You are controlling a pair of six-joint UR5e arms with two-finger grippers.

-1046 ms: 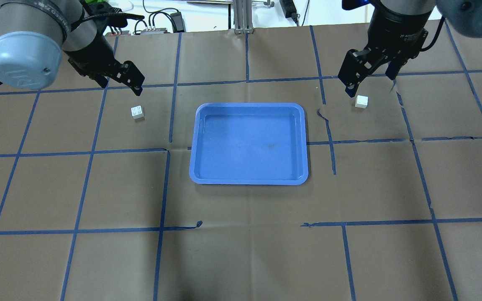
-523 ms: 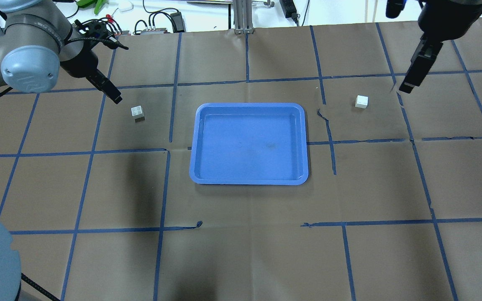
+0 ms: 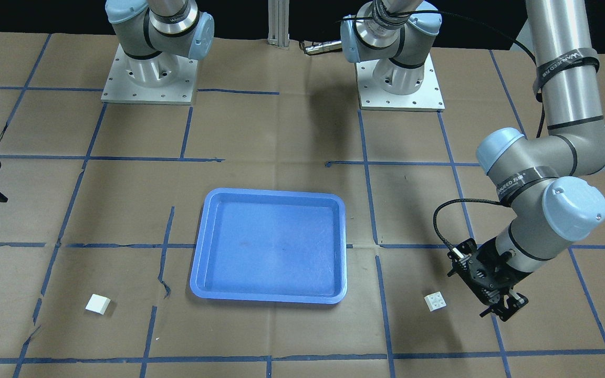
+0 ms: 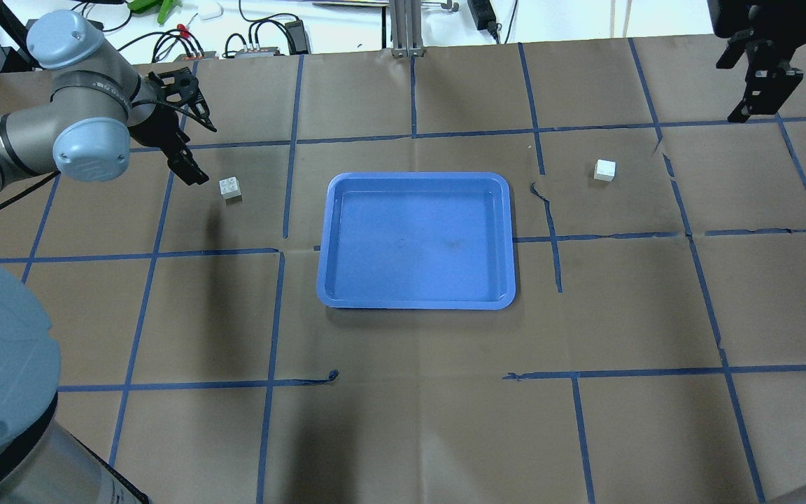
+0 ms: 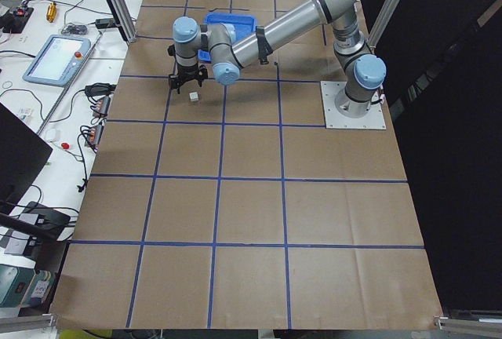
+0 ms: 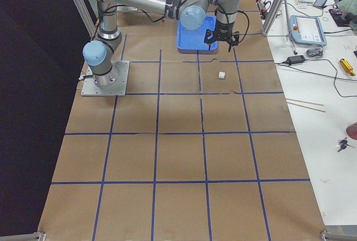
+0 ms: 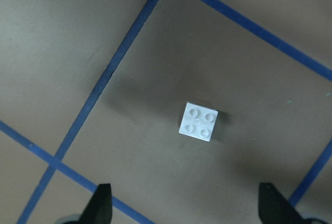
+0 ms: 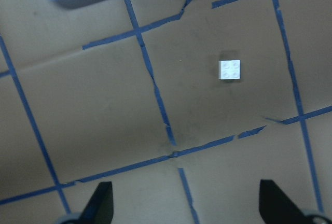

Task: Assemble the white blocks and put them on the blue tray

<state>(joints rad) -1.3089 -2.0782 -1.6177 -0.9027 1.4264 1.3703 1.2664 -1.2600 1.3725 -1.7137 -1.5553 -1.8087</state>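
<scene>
Two white blocks lie apart on the brown paper, one on each side of the blue tray (image 4: 326,241), which holds nothing. One block (image 4: 230,188) is left of the tray and shows studs up in the left wrist view (image 7: 198,121). My left gripper (image 4: 189,166) hangs open and empty just left of it, above the table (image 7: 184,203). The other block (image 4: 604,170) is right of the tray and also shows in the right wrist view (image 8: 230,69). My right gripper (image 4: 753,98) is open, empty and high, well to that block's right (image 8: 184,203).
Blue tape lines (image 4: 284,140) grid the brown paper, torn in places (image 4: 546,203). Cables and electronics (image 4: 263,38) sit beyond the far edge. The arm bases (image 3: 147,73) stand at the robot's side of the table. A tablet (image 5: 59,56) lies on a side bench.
My right gripper has drawn away from its block, to the right and towards the far edge. My left gripper has come down towards its block. The blocks have not moved.
</scene>
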